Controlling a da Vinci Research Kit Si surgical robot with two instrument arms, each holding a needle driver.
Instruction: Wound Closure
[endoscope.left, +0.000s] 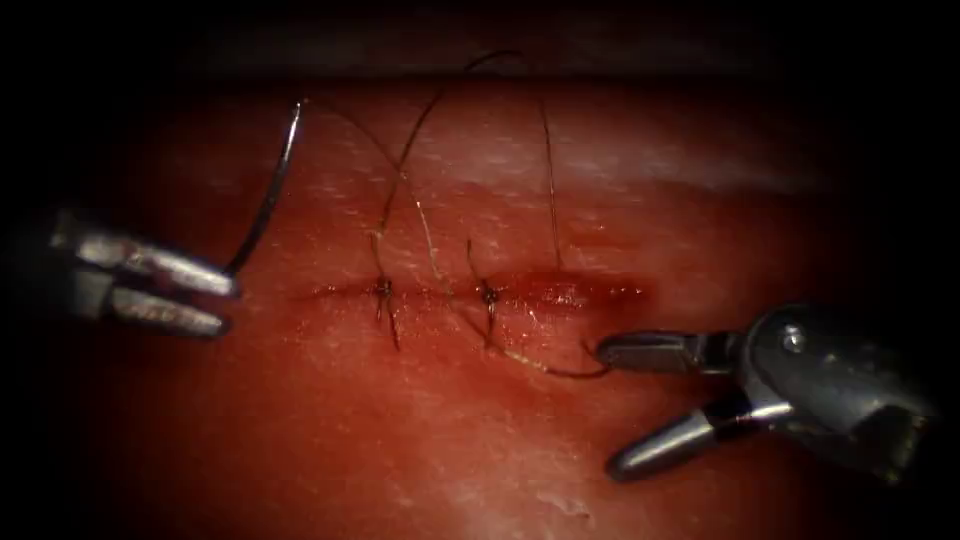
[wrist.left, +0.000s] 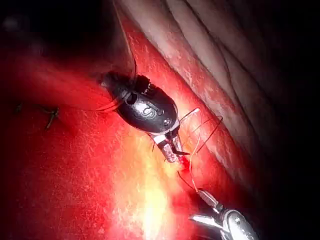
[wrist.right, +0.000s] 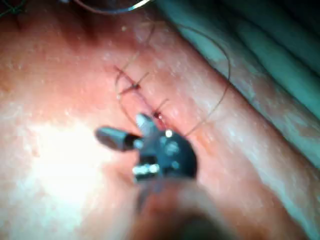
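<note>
The cut (endoscope.left: 470, 293) runs across the tissue (endoscope.left: 300, 430), with two knotted stitches (endoscope.left: 383, 290) (endoscope.left: 488, 295) on it. The curved needle (endoscope.left: 275, 190) arcs up on the left; its lower end meets the upper jaw of my left tool (endoscope.left: 228, 305). Those jaws stand a little apart, and I cannot tell whether they touch the needle. Thread (endoscope.left: 410, 160) runs from the needle's far end in loops over the cut. A thread tail (endoscope.left: 560, 372) curls up to the upper jaw of my right tool (endoscope.left: 606, 408), which gapes wide and holds nothing.
The cut's right end is still open, red inside. In the left wrist view the left tool (wrist.left: 172, 150) sits among thread loops, with the right tool (wrist.left: 215, 210) close by. The right wrist view has the right tool (wrist.right: 120, 127) just short of the stitches (wrist.right: 132, 87).
</note>
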